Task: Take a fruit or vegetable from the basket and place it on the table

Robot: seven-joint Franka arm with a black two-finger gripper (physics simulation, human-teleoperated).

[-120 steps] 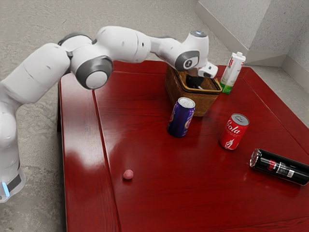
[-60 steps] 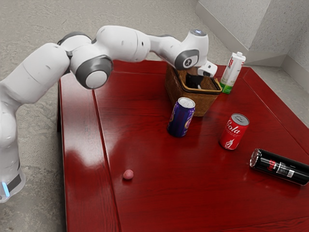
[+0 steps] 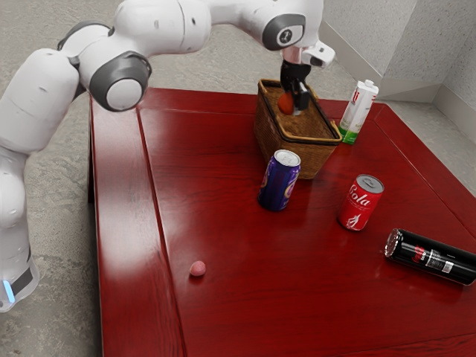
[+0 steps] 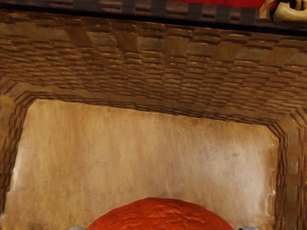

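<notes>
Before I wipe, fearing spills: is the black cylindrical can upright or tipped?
Tipped: the can lies on its side on the red wooden table.

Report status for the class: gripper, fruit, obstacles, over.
Gripper shut on orange fruit. Fruit within basket's opening, not on table. Basket walls and purple can beside them may obstruct.

Looking past an orange [image 4: 160, 215], held between grey fingertips [image 4: 248, 228], into a woven basket [image 4: 144, 72] (smooth tan bottom), with red counter [image 4: 230, 3] beyond the rim.
</notes>
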